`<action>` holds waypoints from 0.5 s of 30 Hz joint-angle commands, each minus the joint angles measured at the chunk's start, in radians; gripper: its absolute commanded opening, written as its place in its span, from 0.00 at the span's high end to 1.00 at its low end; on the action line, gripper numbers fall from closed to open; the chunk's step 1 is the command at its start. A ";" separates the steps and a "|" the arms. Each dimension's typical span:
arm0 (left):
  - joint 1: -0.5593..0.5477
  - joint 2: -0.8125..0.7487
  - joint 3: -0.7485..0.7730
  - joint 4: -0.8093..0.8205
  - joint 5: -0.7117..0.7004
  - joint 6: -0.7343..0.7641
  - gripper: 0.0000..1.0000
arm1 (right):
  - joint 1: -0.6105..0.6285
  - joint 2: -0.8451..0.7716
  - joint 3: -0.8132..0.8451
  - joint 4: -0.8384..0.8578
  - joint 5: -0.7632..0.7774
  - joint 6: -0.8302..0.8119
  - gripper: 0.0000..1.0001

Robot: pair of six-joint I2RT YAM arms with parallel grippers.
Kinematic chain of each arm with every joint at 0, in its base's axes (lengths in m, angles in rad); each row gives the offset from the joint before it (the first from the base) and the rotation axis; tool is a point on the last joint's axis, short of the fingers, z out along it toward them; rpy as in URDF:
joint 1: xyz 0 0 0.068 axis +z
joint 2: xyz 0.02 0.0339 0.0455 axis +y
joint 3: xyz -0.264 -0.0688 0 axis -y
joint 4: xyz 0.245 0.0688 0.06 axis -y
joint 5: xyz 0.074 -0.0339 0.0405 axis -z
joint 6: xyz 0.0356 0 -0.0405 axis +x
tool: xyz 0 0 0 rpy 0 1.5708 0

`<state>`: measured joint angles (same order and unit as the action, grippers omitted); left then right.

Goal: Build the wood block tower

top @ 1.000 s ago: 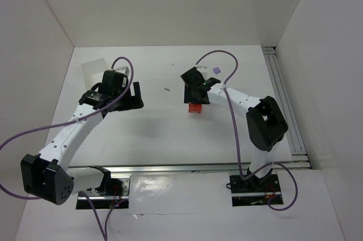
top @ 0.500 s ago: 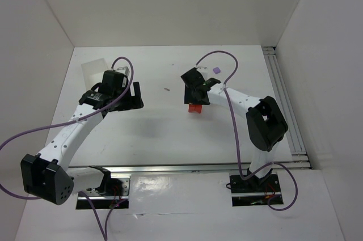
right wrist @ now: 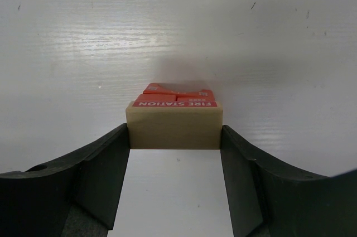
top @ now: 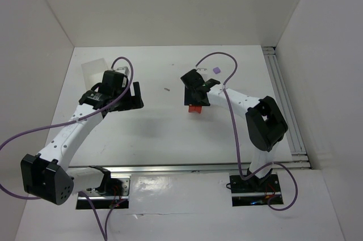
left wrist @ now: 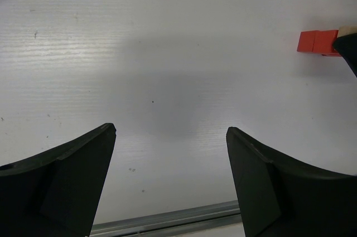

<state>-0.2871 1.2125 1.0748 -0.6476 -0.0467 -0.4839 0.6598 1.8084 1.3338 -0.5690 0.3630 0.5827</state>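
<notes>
My right gripper (top: 195, 96) (right wrist: 174, 136) is shut on a pale tan wooden block (right wrist: 174, 128) whose top face is red and reads FIRE STATION. Just beyond it, red-orange blocks (right wrist: 178, 91) (top: 195, 109) lie on the white table. In the left wrist view the red-orange blocks (left wrist: 317, 42) show at the far right, with a sliver of the tan block (left wrist: 345, 31) right beside them; whether they touch I cannot tell. A lilac cube (top: 216, 70) lies alone farther back. My left gripper (top: 134, 97) (left wrist: 170, 136) hovers open over bare table, holding nothing.
A translucent white box (top: 93, 71) stands at the back left behind the left arm. A tiny dark speck (top: 167, 89) lies between the grippers. Metal rails run along the right side (top: 283, 99) and the near edge (top: 193, 167). White walls enclose the table.
The right gripper with the tan block has edged slightly over the red-orange blocks. The left arm has not moved.
</notes>
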 commanded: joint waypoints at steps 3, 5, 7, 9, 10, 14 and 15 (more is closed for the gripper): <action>-0.003 -0.021 -0.012 0.016 -0.004 -0.021 0.07 | 0.012 -0.007 -0.001 -0.017 0.014 -0.001 0.29; -0.003 -0.021 -0.012 0.016 -0.004 -0.021 0.07 | 0.012 -0.007 -0.001 -0.026 0.014 -0.001 0.24; -0.003 -0.021 -0.012 0.016 -0.004 -0.021 0.07 | 0.012 -0.007 -0.001 -0.026 0.014 -0.001 0.21; -0.003 -0.021 -0.012 0.016 -0.004 -0.021 0.07 | 0.012 -0.007 -0.001 -0.026 0.014 -0.001 0.17; -0.003 -0.021 -0.012 0.016 -0.004 -0.021 0.07 | 0.012 -0.007 -0.001 -0.026 0.014 -0.001 0.14; -0.003 -0.030 -0.012 0.016 -0.004 -0.021 0.07 | 0.012 -0.007 0.008 -0.035 0.014 -0.001 0.11; -0.003 -0.030 -0.012 0.016 -0.004 -0.021 0.07 | 0.012 -0.007 0.008 -0.035 0.023 -0.001 0.11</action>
<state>-0.2871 1.2125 1.0729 -0.6498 -0.0467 -0.5007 0.6598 1.8084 1.3338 -0.5720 0.3630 0.5819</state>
